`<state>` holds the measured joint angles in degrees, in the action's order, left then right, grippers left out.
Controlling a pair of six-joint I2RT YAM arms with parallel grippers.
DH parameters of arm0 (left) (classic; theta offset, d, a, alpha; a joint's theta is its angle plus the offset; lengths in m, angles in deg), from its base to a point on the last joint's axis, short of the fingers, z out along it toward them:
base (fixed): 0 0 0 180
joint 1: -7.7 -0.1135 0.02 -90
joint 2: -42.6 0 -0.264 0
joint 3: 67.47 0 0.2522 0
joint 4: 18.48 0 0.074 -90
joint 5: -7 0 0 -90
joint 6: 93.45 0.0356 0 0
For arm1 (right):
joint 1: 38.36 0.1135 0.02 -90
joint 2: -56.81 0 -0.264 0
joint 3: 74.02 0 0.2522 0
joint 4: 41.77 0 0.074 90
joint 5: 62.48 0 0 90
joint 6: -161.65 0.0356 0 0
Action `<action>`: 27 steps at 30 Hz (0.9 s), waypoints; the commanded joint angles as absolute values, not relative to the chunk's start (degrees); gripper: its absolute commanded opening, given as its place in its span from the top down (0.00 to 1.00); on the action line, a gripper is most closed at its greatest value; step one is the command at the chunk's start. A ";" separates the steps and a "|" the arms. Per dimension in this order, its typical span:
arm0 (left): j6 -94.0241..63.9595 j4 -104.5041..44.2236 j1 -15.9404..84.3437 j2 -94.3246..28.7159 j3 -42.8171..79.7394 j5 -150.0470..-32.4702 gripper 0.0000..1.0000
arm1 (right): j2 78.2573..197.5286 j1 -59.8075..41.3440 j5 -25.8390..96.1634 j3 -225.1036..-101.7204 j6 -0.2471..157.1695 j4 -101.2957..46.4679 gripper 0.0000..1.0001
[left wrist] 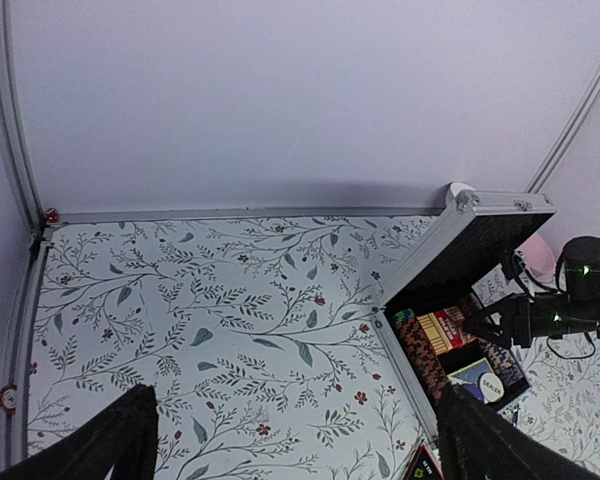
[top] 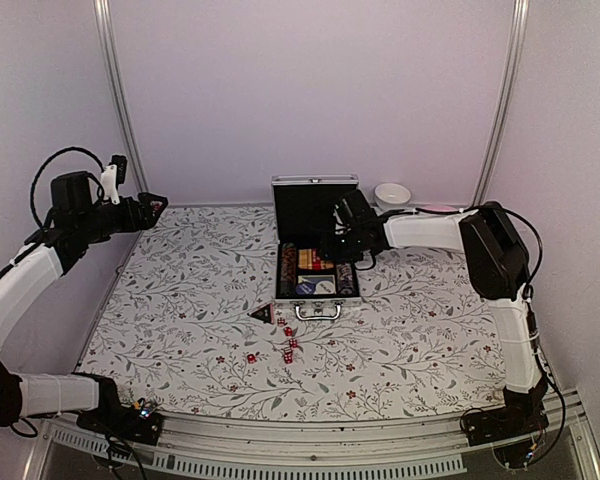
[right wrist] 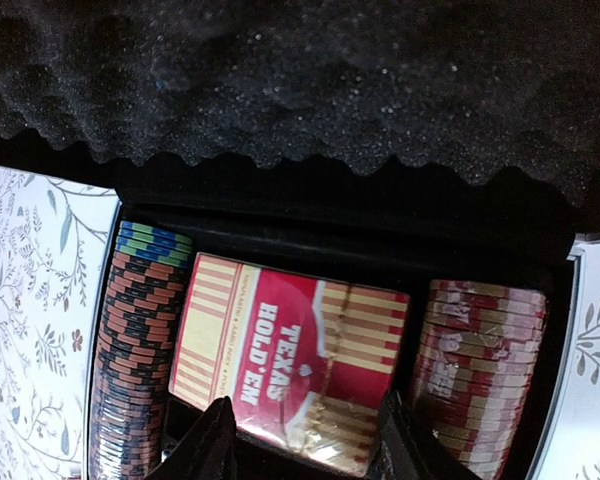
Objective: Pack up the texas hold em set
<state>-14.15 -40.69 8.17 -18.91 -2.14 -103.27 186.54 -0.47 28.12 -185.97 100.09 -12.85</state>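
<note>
far left, my left gripper (top: 152, 204) hangs wide open above the floral desk (top: 170, 300), holding nothing. on the cloth just in front of the case lie one black triangular piece (top: 262, 313) and a loose scatter of tiny red dice (top: 288, 342). i count six, though they are small enough to miscount. at centre the silver case (top: 310, 205) stands open, lid upright. inside are two rows of poker chips (right wrist: 140, 340), one dark and orange with blue and green at its far end, the other red and white. one card pack (right wrist: 290, 350) lies between them. my right gripper (right wrist: 305, 402) is at the pack's near long edge, fingers spread apart. i cannot tell whether it pinches. far right sit one white bowl (top: 392, 193) and one pink plate (top: 440, 208), partly hidden by the arm.
</note>
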 commanded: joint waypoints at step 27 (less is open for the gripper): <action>-18.65 -37.37 8.54 -20.73 -4.18 -109.52 0.06 | 176.91 0.75 31.63 -184.19 90.23 -17.32 0.39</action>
